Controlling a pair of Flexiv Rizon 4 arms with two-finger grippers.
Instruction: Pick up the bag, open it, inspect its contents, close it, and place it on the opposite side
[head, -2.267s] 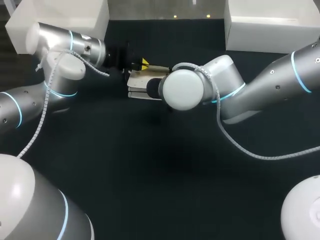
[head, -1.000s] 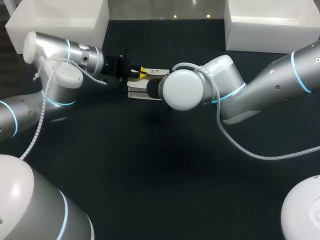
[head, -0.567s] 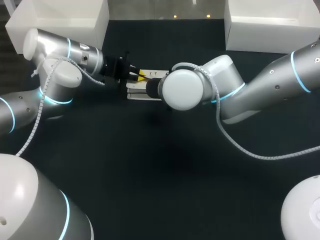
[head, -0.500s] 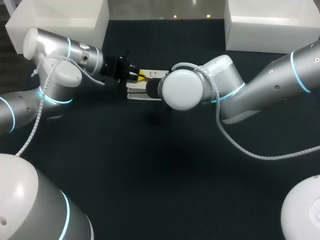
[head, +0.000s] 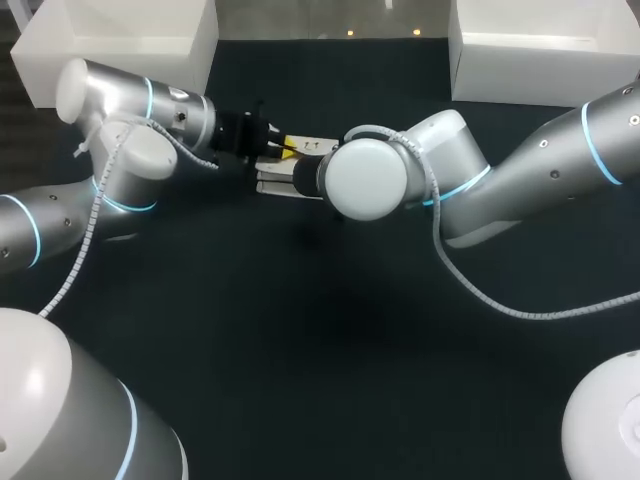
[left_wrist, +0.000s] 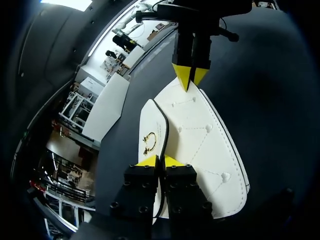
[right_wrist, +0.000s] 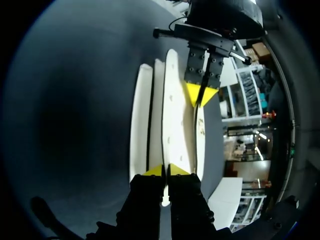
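White quilted leather bag with black edging (left_wrist: 205, 137) sits at the far middle of the dark bench (head: 300, 340), held from both ends: the left claw (left_wrist: 160, 161) is clamped on its ring-clasped flap (left_wrist: 152, 117) while the right claw (right_wrist: 165, 170) pinches the opposite end, probably anchoring the body so the flap can peel open.

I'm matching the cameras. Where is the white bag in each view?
Head view: bag mid-table, between the two arms' wrists.
Left wrist view: bag ahead of left gripper, pinched between its fingers.
Right wrist view: bag edge-on, ahead of right gripper.
Shared landmark: left gripper's yellow tips.
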